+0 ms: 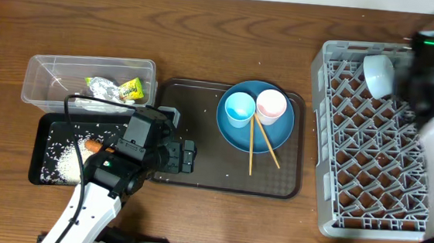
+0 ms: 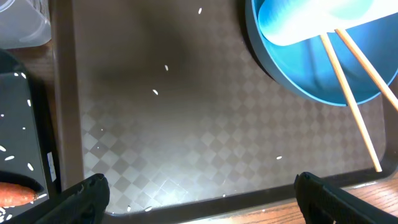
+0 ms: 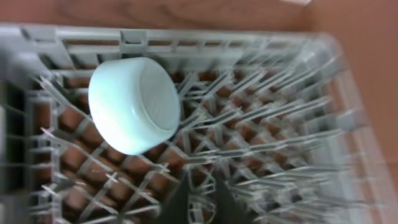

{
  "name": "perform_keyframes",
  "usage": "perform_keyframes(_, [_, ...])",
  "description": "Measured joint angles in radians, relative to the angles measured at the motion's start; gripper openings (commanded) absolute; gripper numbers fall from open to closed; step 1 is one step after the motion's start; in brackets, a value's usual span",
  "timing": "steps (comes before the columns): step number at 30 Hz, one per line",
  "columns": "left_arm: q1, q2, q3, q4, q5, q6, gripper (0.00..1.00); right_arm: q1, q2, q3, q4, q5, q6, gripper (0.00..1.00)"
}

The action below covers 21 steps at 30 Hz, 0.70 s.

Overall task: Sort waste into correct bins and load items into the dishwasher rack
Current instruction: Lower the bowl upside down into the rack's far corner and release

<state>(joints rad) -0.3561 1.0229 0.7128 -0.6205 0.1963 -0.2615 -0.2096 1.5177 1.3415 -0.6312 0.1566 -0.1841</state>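
Observation:
My left gripper (image 1: 187, 156) (image 2: 199, 199) is wide open and empty over the near-left part of the brown serving tray (image 1: 197, 178). The dark-blue plate (image 1: 278, 134) on that tray carries the light-blue cup (image 1: 239, 108), the pink cup (image 1: 271, 105) and the chopsticks (image 1: 252, 151). The carrot (image 1: 91, 146) (image 2: 15, 194) and rice (image 1: 63, 160) lie in the black tray (image 1: 46, 127). The snack wrapper (image 1: 122, 89) is in the clear tub (image 1: 39, 69). The light-blue bowl (image 1: 378, 74) (image 3: 134, 106) lies upturned in the grey rack (image 1: 364, 218). My right gripper (image 3: 204, 199) hovers over the rack, fingers close together, holding nothing. I cannot make out the tissue.
A few loose rice grains (image 2: 155, 92) are scattered on the brown tray's floor. The rack's upright tines (image 3: 280, 124) stand beside the bowl. Bare wooden table (image 1: 209, 28) lies behind the trays.

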Motion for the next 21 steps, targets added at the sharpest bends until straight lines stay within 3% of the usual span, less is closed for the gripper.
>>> perform_keyframes(5, [0.000, 0.000, 0.000, 0.000, 0.000, 0.000, 0.98, -0.163, 0.052, 0.000, 0.033, -0.334, 0.077, 0.01])
perform_keyframes(8, [0.000, 0.000, 0.000, 0.000, 0.000, 0.000, 0.98, -0.184, 0.111, 0.000, 0.069, -0.436, 0.098, 0.01])
perform_keyframes(21, [0.000, 0.000, 0.000, 0.000, 0.000, 0.000, 0.98, -0.150, 0.339, 0.000, 0.159, -0.520, 0.121, 0.01])
